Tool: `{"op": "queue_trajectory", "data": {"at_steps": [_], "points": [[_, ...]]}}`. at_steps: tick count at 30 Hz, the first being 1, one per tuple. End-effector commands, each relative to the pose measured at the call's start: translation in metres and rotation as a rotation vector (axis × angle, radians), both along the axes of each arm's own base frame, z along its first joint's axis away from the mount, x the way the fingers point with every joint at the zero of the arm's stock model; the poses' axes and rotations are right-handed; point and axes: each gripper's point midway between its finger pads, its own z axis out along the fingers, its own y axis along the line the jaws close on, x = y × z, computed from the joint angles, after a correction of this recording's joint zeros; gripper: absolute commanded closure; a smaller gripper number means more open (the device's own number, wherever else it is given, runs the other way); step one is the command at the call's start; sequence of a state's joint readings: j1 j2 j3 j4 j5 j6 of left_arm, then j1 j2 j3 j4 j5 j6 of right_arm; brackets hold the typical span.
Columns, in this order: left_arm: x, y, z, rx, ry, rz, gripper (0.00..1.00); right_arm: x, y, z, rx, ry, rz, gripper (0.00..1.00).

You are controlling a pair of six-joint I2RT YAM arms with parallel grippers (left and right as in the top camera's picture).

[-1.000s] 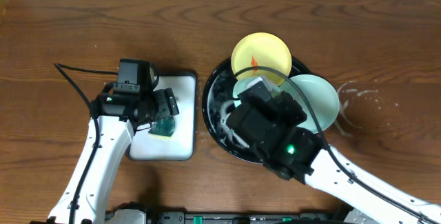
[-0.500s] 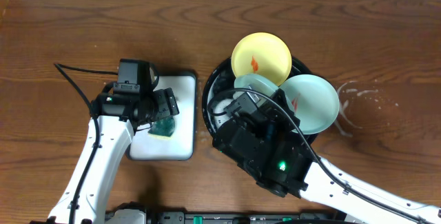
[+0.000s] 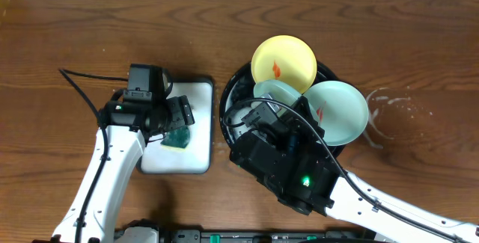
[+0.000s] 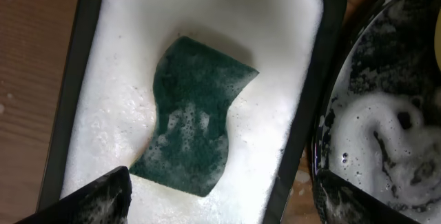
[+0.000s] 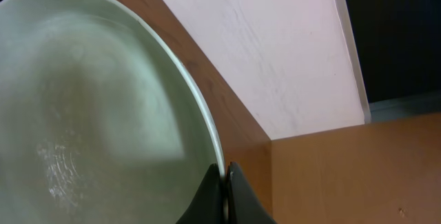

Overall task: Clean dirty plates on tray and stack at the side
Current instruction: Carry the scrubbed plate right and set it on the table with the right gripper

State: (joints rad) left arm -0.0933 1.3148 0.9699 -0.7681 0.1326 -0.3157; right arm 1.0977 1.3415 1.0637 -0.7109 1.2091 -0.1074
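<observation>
The round black tray (image 3: 227, 99) holds soapy foam and two plates. The pale yellow plate (image 3: 283, 62) with a red smear rests on its far rim. A mint-green plate (image 3: 340, 112) with a red smear lies on its right side. My right gripper (image 5: 225, 182) is shut on the rim of the other mint-green plate (image 5: 89, 107), which also shows in the overhead view (image 3: 274, 91), partly under my right arm. My left gripper (image 4: 224, 203) is open and empty just above the green sponge (image 4: 196, 124).
The sponge lies in foam in the white rectangular black-rimmed tray (image 3: 200, 134), left of the black tray. Soap smears (image 3: 393, 108) mark the wood tabletop on the right. My right arm covers the tray's near half.
My right arm has moved toward the near left, uncovering the mint-green plate that it grips. The left arm and sponge have not moved.
</observation>
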Motion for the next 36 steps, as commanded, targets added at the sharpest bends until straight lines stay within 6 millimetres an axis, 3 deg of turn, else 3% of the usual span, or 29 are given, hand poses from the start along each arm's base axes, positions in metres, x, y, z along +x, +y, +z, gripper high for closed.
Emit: {"op": "queue_trajectory", "data": {"at_steps": [1,30,33,36], "points": [[0.001,0.0,0.003,-0.004,-0.005,-0.001,0.15,-0.001,-0.002,0.015,0.014,-0.048,-0.015,0.99],[0.001,0.0,0.003,-0.004,-0.005,-0.001,0.15,0.0,0.0,0.016,0.04,-0.058,-0.018,0.99],[0.001,0.0,0.003,-0.004,-0.005,-0.001,0.15,0.0,0.001,0.015,0.084,-0.062,-0.026,0.99],[0.001,0.0,0.003,-0.004,-0.005,-0.001,0.15,0.001,0.006,0.0,0.207,0.002,-0.021,0.99]]}}
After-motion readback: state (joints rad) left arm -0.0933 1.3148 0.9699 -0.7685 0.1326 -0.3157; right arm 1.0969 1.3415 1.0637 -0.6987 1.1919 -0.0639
